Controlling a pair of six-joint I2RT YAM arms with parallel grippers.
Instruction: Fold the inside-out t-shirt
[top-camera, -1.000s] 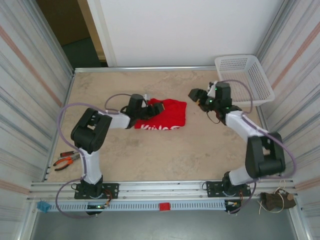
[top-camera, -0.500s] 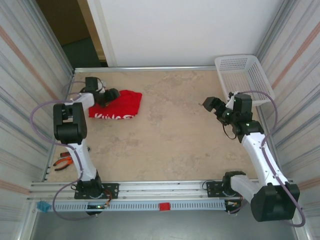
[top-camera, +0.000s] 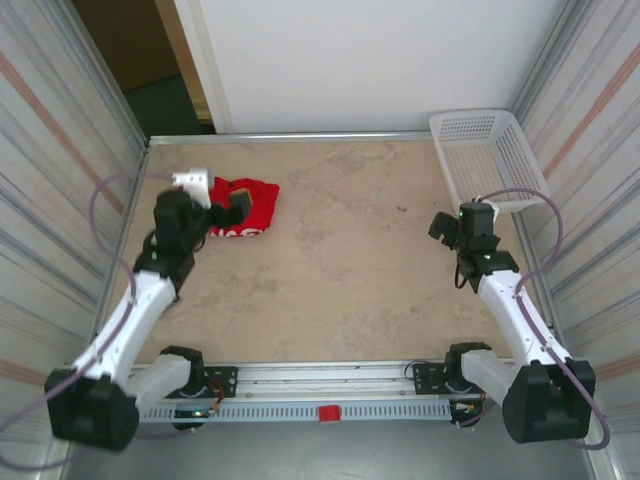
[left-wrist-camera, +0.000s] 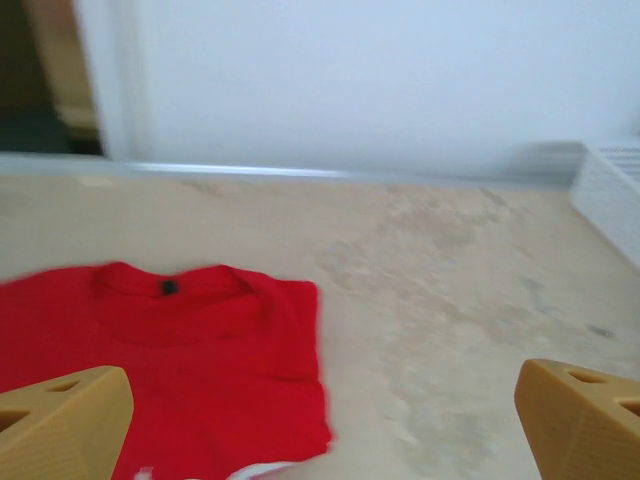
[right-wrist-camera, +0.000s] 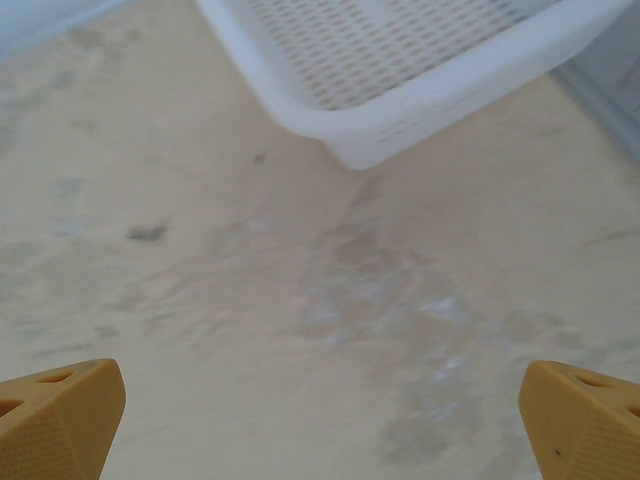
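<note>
Counting what rests on the desk (top-camera: 340, 280) gives 1 red t-shirt (top-camera: 262, 198), 1 white mesh basket (top-camera: 490, 150) and 2 arms, each ending in 1 pincer. The t-shirt lies flat as a compact, roughly rectangular bundle in the upper left of the top view, near the left rail and just short of the far rail, with white print along its near edge. In the left wrist view its collar, with a small dark tag, points toward the back wall, and its right edge sits about mid-frame. The left pincer (left-wrist-camera: 322, 400) hangs over the shirt's near side with its 2 yellow fingers (left-wrist-camera: 60, 420) spread wide apart and nothing clamped between them. The right pincer (right-wrist-camera: 320, 395) sits at the right of the desk, its 2 fingers likewise spread wide and gripping nothing, above bare mottled surface just short of the basket's near corner. The basket occupies the upper right corner against the right wall. A broad stretch of beige desk lies between shirt and basket and runs down to the near rail.
</note>
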